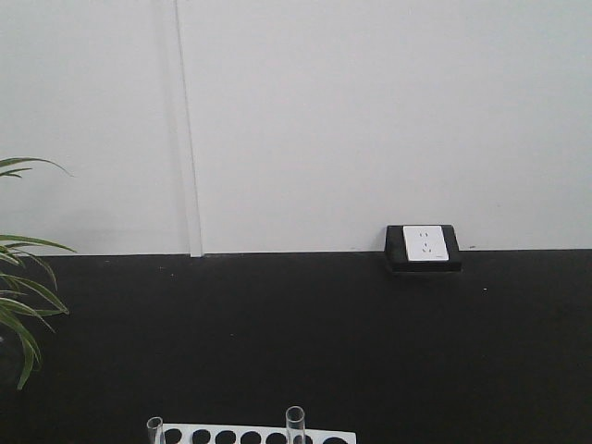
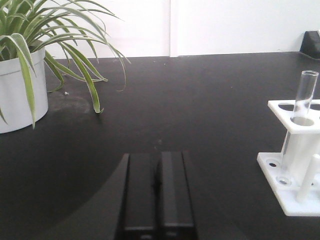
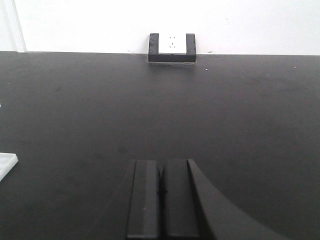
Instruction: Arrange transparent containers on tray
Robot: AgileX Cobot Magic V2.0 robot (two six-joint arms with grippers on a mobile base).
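Our left gripper (image 2: 159,157) is closed over the black table (image 2: 200,100). Its two dark fingers are pressed side to side and hold nothing. Ahead of it and off to its right stands the white rack (image 2: 295,150). A tube (image 2: 305,95) stands upright in one of the rack's holes, with its rim above the top plate and its foot down at the base. Well apart from the gripper, ahead to its left, a plant (image 2: 60,25) spreads from a white pot (image 2: 17,90).

Our right gripper (image 3: 161,162) is likewise closed and empty, its fingers touching along their length. Straight ahead of it, far across the table at the foot of the wall, sits a socket (image 3: 172,44) in a black frame. A white corner (image 3: 6,164) shows to its left, and it belongs to the rack.

In the front view we see the rack's top edge. One tube (image 1: 155,431) stands at its left end and another tube (image 1: 295,424) stands further right, with a row of dark holes between them.
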